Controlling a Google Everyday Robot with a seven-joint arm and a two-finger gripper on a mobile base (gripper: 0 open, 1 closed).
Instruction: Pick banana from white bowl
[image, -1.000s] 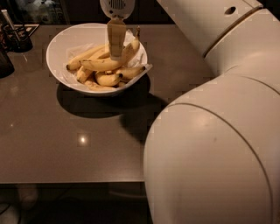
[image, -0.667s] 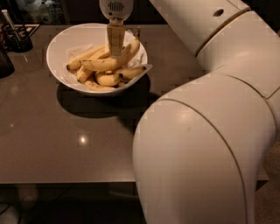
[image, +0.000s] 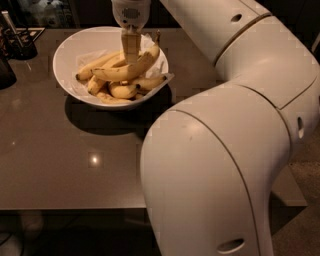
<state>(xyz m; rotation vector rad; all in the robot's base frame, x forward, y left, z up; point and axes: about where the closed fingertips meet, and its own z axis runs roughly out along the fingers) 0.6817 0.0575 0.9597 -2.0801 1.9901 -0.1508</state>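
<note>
Arm: a bulky white robot arm (image: 235, 150) with smooth, rounded, matte shells fills the view from 1 o'clock round to 6 o'clock. It bends at a big joint at the right and reaches back toward 12 o'clock, over the bowl.

Table: a flat, dark grey-brown, glossy table (image: 60, 170) carries a small bright glint of light at 8 o'clock.

Bowl: a wide, round, glossy white bowl (image: 62, 50) with sloping sides stands on the table at 11 o'clock and casts a dark shadow toward 5 o'clock.

Lining: crinkled pale paper (image: 87, 57) lies inside the bowl, one corner hanging over the rim at the bowl's 3 o'clock.

Pile: shorter yellow bananas (image: 125, 90) lie heaped in the bowl's bottom.

Task thing: the long curved yellow banana (image: 112, 74) lies on top of the pile. One end is tilted up toward 1 o'clock and the other points to 8 o'clock.

Gripper: the pale two-finger gripper (image: 131, 50) hangs straight down from a white wrist at 12 o'clock, closing over the banana's middle.

Clutter: dark, indistinct objects (image: 15, 42) stand at 10 o'clock, apart from the bowl.
</note>
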